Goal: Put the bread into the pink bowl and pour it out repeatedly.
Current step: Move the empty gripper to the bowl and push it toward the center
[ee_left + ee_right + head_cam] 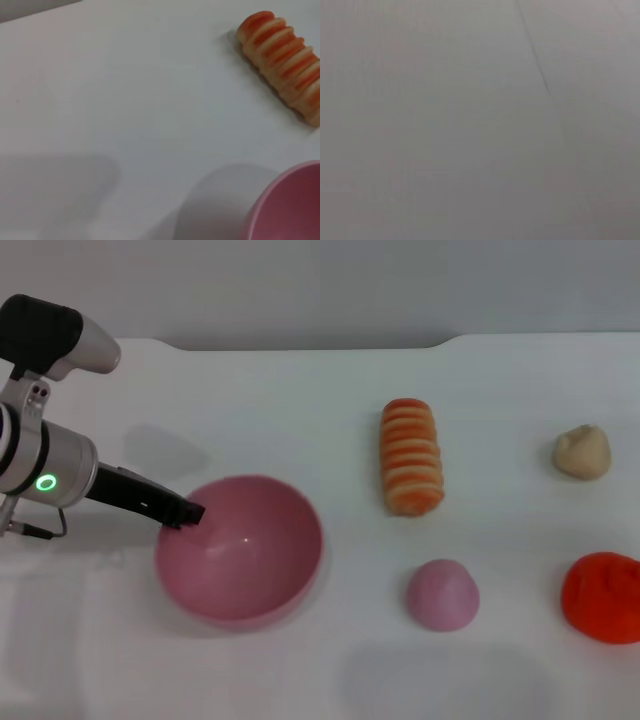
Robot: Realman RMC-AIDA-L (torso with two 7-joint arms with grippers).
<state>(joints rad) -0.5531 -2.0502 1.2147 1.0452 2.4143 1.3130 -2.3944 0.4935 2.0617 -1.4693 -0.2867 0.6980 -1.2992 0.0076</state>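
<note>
bread out on the table, left gripper at the bowl's rim

the bread (pixel 411 457) lies flat on the white table (pixel 300 400), striped orange-and-cream side up, its long axis running away from the robot. it sits well apart from the pink bowl (pixel 240 548), off to the bowl's right and a little farther back. in the left wrist view the same loaf (pixel 285 62) shows, with a curve of the bowl's rim (pixel 285 205) in the corner and bare table between them.

the bowl is upright, its opening turned up, nothing inside it. the left gripper (pixel 188 512) is right at the bowl's left rim, dark fingertips touching or pinching the edge; whether the fingers are clamped on the rim or merely against it, i cannot tell. the silver left arm reaches in from the left edge, a green ring lit on its wrist.

farther out: a small pink dome (pixel 442 594) near the bowl's right, in front of the bread; a beige lump (pixel 582 452) to the far right; a red-orange lump (pixel 602 597) in front of that. the right gripper is out of sight.
</note>
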